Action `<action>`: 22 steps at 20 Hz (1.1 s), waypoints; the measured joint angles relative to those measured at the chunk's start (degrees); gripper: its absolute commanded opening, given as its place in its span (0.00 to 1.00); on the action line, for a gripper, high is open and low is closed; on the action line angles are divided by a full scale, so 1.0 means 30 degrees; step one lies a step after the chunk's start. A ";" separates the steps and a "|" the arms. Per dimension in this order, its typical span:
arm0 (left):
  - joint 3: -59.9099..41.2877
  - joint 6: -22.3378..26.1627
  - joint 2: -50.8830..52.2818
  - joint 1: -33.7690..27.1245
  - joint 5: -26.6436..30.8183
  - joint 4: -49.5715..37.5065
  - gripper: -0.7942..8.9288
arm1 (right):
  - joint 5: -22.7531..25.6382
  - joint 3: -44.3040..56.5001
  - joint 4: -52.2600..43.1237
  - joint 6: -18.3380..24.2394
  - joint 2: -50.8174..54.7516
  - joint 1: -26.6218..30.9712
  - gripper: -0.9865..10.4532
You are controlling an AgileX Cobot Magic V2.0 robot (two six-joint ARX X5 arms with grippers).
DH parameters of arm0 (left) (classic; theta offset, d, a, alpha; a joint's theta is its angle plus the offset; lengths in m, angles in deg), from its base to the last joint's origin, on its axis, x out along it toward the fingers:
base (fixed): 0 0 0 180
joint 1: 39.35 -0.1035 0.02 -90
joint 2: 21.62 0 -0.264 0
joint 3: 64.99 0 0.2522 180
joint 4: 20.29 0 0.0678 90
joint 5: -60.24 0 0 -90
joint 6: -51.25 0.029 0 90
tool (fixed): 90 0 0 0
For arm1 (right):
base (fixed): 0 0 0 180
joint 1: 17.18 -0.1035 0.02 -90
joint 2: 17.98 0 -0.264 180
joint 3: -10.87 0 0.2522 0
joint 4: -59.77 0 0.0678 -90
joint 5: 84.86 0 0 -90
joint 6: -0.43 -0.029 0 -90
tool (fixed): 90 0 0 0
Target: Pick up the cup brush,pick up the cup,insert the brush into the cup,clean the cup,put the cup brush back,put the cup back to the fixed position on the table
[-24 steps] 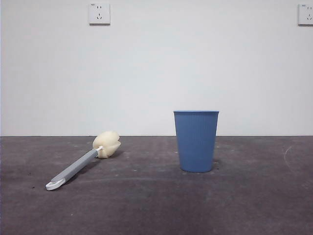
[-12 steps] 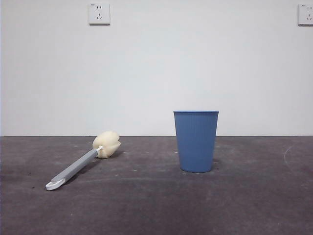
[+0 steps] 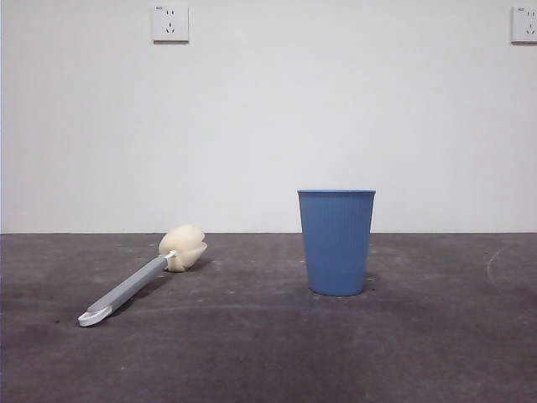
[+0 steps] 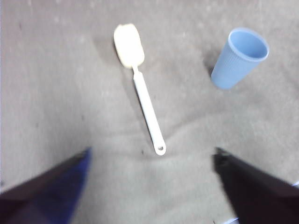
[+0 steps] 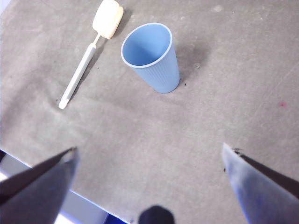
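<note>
Nothing grasped yet: left gripper (image 4: 152,163), fingers wide, must descend onto the cup brush (image 4: 140,88) lying mid-frame; the right gripper (image 5: 149,163) likewise spread.

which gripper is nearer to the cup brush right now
Left, judging by the wrist views. The left gripper hangs open over the table with the cup brush lying straight ahead between its jaws. The right gripper, also open, faces the cup, with the brush beyond it.

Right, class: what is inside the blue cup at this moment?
Nothing shows inside the cup: the right wrist view looks into its mouth and sees bare blue walls, though the very bottom is hidden. The cup brush lies apart on the table.
</note>
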 measured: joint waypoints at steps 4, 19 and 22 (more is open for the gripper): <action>0.0364 0.0080 -0.1392 0.1209 -0.0044 0.0146 0.78 | 0.0007 0.0000 0.0007 -0.0182 -0.0233 0.0000 0.58; 0.1960 -0.4022 -1.3908 0.8794 0.7912 -0.5989 0.78 | 0.0007 0.0000 0.0007 -0.1355 -0.0889 0.0000 0.58; 0.1960 -0.4874 -1.6167 0.8910 0.8036 -0.6994 0.78 | 0.0007 0.0000 0.0007 -0.1355 -0.0889 0.0000 0.58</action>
